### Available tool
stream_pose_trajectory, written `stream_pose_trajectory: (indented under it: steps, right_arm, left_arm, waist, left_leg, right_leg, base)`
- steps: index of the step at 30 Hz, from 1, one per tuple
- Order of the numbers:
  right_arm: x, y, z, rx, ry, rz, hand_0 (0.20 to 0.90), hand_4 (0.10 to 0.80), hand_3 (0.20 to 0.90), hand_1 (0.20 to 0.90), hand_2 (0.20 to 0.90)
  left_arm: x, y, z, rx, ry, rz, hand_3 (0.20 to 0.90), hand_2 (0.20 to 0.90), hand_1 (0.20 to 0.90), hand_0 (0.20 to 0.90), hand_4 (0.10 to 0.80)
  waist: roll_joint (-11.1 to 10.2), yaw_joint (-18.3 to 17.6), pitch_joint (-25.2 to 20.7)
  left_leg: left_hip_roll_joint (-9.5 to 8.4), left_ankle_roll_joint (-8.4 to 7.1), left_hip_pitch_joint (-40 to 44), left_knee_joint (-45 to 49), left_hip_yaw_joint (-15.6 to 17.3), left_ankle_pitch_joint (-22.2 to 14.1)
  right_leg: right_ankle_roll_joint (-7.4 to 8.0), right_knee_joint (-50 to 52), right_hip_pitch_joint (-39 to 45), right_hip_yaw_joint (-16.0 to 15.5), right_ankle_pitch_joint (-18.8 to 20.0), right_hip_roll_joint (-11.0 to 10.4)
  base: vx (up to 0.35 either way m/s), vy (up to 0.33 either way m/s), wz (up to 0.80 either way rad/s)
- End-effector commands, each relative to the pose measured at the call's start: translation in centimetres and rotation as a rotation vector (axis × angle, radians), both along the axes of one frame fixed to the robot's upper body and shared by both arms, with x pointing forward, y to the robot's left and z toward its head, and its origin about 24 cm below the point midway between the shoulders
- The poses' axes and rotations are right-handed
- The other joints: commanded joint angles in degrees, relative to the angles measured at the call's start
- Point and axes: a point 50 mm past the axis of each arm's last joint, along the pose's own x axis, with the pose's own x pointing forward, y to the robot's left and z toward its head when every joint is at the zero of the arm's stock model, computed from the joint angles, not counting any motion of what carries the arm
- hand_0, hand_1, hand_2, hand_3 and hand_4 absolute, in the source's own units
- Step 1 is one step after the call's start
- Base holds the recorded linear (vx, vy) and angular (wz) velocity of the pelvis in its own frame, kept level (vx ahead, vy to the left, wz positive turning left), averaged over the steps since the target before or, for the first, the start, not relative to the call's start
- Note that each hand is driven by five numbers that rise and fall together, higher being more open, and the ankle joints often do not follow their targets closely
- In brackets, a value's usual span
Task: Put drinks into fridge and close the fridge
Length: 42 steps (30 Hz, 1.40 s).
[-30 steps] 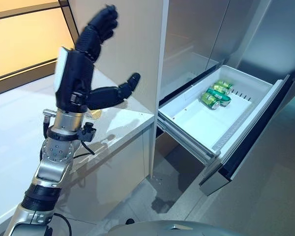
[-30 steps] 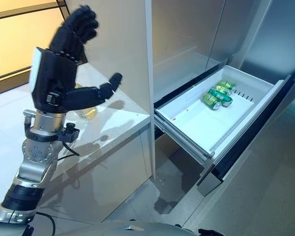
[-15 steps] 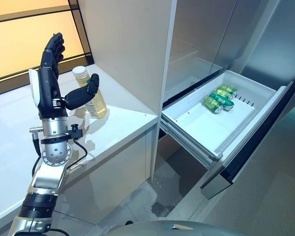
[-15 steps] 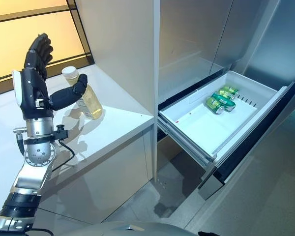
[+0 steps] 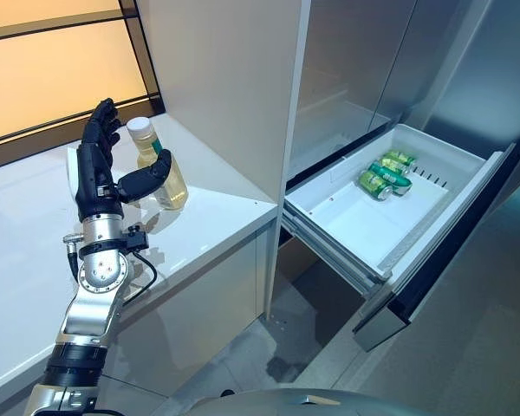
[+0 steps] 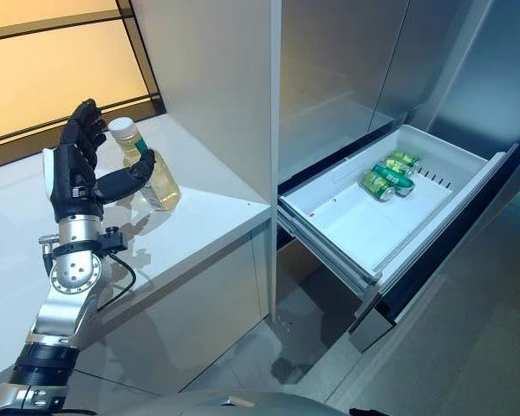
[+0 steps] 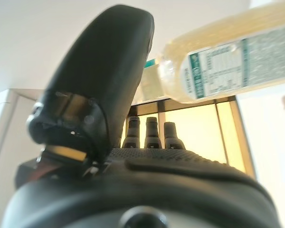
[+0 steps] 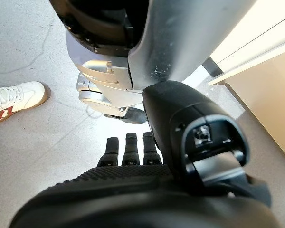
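Observation:
A bottle of pale yellow drink [image 5: 162, 171] with a white cap stands on the white counter [image 5: 217, 217]. My left hand [image 5: 95, 173] is raised beside it, open, with straight fingers to the left of the bottle and the thumb [image 5: 146, 178] reaching across its front. In the left wrist view the bottle [image 7: 228, 57] lies just past the thumb [image 7: 104, 80]. The fridge drawer [image 5: 329, 217] stands pulled out at the right, with green cans [image 5: 383, 172] at its far end. My right hand [image 8: 133, 190] hangs open over the floor.
A tall pale cabinet panel [image 5: 225, 78] rises just right of the bottle. The drawer's dark front [image 5: 455, 247] juts out over the grey floor. A person's white shoe [image 8: 16, 97] is on the floor near my right hand.
My left hand has come down from high near the camera and moved in to the bottle, its thumb now across the bottle's front. The drawer and cans are unchanged.

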Motion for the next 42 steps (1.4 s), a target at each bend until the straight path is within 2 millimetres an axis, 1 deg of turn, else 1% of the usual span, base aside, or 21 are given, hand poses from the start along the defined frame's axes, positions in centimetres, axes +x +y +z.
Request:
stream_pose_trajectory:
  steps: [1, 15, 23, 42]
  right_arm:
    - [2.8, 2.9, -0.2, 0.102, -0.079, 0.005, 0.900, 0.800, 0.900, 0.900, 0.900]
    - [3.0, 2.9, -0.2, 0.099, -0.071, 0.016, 0.900, 0.800, 0.900, 0.900, 0.900]
    - [3.0, 2.8, -0.2, 0.095, -0.063, 0.024, 0.900, 0.800, 0.900, 0.900, 0.900]
    - [2.7, 2.9, -0.2, 0.091, -0.048, 0.047, 0.900, 0.800, 0.900, 0.900, 0.900]
  left_arm:
    - [1.1, -0.1, 4.6, 0.012, -0.204, -0.023, 0.900, 0.900, 0.900, 0.900, 0.800]
    - [2.1, -0.4, 3.4, -0.034, -0.108, -0.029, 0.900, 0.900, 0.900, 0.900, 0.800]
    - [2.8, -0.1, 2.9, -0.050, -0.064, -0.013, 0.900, 0.900, 0.900, 0.900, 0.800]
    - [3.7, -0.1, 3.3, -0.112, -0.092, 0.010, 0.900, 0.900, 0.900, 0.900, 0.800]
  waist:
    - [0.71, -0.09, 0.39]
    - [0.89, -0.58, 0.40]
    - [1.03, -1.15, 0.14]
    - [1.09, -2.15, -0.20]
  left_leg:
    - [-3.93, 2.31, 1.59, 0.38, 1.82, -8.12]
    - [-3.89, 2.32, 1.85, 0.38, 2.17, -8.13]
    - [-3.84, 2.28, 2.01, 0.38, 2.55, -8.14]
    - [-3.84, 2.46, 2.66, 0.38, 2.99, -8.39]
  right_leg:
    - [0.25, 0.74, 1.27, -1.09, -4.40, 2.47]
    - [0.38, 0.78, 1.32, -0.96, -4.28, 2.47]
    - [0.54, 0.77, 1.28, -0.70, -4.19, 2.44]
    - [0.65, 0.92, 1.54, -0.10, -4.24, 2.43]
  base:
    - [0.000, 0.000, 0.00]
    - [0.000, 0.000, 0.00]
    - [0.000, 0.000, 0.00]
    - [0.004, 0.001, -0.01]
